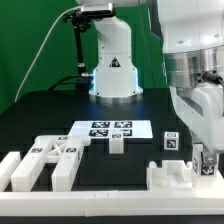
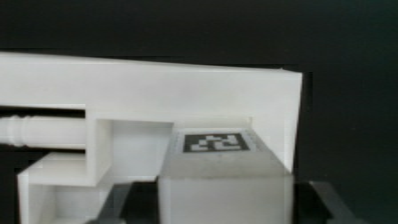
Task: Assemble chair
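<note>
Panda arm's hand (image 1: 206, 163) at the exterior view's right, clenched on a tagged chair bar (image 2: 217, 150) beside a chair plate (image 2: 160, 85), loose chair pieces (image 1: 45, 160) well apart on the black desk (image 1: 60, 110), marker board (image 1: 112, 127) behind them.

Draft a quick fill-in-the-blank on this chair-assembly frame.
1. The table is ____ in colour.
2. The gripper hangs at the exterior view's ____ side.
3. The loose chair parts are all ____ plastic.
Missing words: black; right; white.
</note>
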